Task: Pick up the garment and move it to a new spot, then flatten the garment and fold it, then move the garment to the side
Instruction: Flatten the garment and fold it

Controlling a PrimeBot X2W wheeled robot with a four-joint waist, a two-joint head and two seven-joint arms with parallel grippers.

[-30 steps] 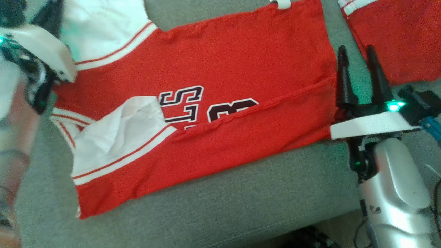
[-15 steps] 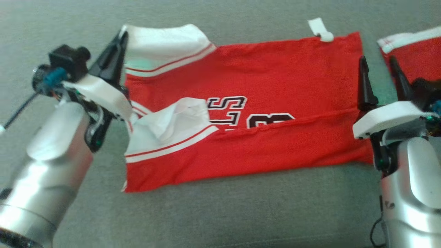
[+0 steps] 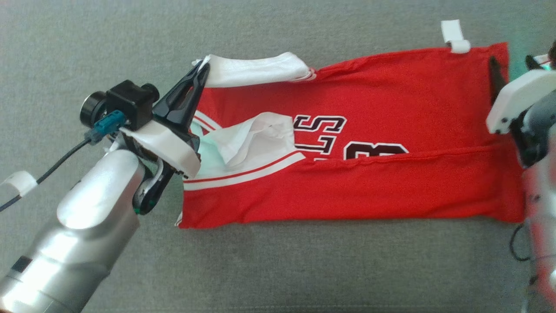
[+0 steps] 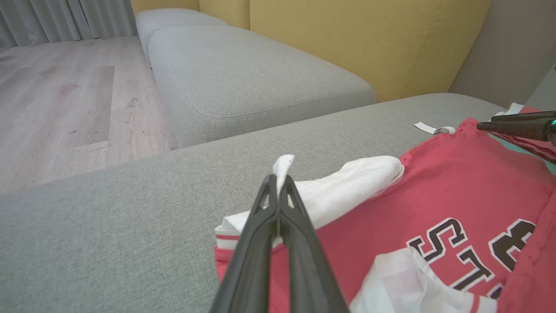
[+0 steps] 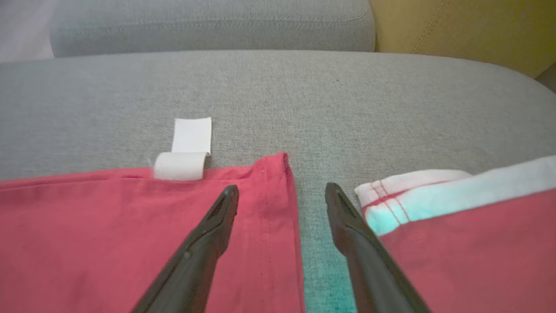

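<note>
The red jersey (image 3: 391, 104) lies flat across the grey sofa seat (image 3: 304, 269), its near long edge folded up over the black lettering. At its 10 o'clock corner the left tool (image 3: 203, 66) is pressed together, pinching the tip of the white sleeve (image 3: 256, 69). At the 2 o'clock corner the right tool (image 3: 512, 63) stands spread, one finger over the red hem, the other over bare cushion. A white tag (image 3: 454, 37) sticks out at 1 o'clock. A second red garment (image 5: 456, 243) lies just beside, at 3 o'clock. Beyond rises a yellow backrest (image 4: 369, 39).
</note>
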